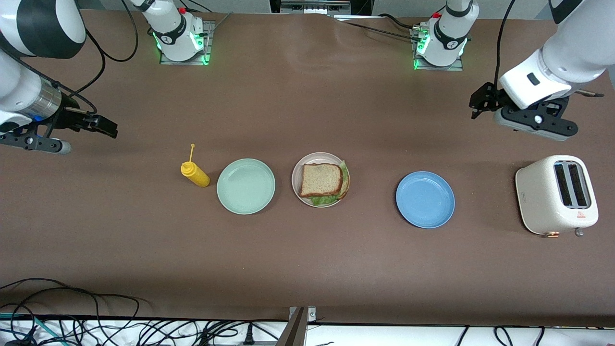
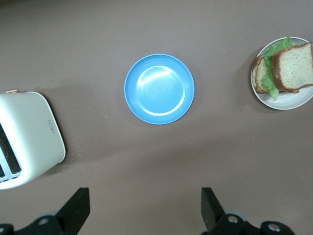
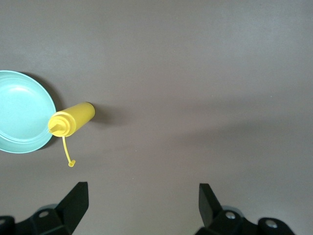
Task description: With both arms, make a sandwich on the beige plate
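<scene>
Sandwich (image 1: 322, 180) sits assembled on beige plate (image 1: 297, 168), centre of frame. Top slice skewed, lettuce poking out; any nudge could slide it off. Left gripper (image 1: 480, 103) upper right, right gripper (image 1: 98, 124) upper left, both spread wide, empty.

Even, bright overhead light, soft shadows on the table (image 1: 307, 96), glare on the blue plate (image 2: 159, 89).

Red warning triangle on the toaster (image 1: 556, 194); no readable text elsewhere.
</scene>
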`<state>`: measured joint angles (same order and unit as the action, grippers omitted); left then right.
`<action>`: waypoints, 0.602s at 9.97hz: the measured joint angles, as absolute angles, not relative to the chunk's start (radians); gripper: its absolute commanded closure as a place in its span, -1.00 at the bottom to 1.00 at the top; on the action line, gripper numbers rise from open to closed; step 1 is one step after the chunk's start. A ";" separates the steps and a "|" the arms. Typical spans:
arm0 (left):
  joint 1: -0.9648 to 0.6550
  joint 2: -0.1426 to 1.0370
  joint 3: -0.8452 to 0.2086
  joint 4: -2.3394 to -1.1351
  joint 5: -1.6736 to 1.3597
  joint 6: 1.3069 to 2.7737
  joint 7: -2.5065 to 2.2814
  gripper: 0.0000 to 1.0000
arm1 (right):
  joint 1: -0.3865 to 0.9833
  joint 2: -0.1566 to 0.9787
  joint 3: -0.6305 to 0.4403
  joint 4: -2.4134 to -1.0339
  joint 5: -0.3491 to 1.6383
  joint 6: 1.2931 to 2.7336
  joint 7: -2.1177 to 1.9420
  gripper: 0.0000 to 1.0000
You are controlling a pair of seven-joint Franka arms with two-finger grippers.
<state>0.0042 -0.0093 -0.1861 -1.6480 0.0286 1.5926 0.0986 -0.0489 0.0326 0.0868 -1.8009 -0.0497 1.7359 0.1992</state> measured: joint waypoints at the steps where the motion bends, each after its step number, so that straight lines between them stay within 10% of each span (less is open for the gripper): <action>1: 0.005 -0.024 -0.168 -1.666 0.019 1.597 0.090 -1.00 | -0.046 0.035 0.088 -1.800 -0.050 1.735 0.199 -1.00; 6: 0.010 -0.022 -0.100 -1.681 -0.039 1.606 0.083 -1.00 | -0.034 0.035 0.092 -1.799 -0.050 1.732 0.199 -1.00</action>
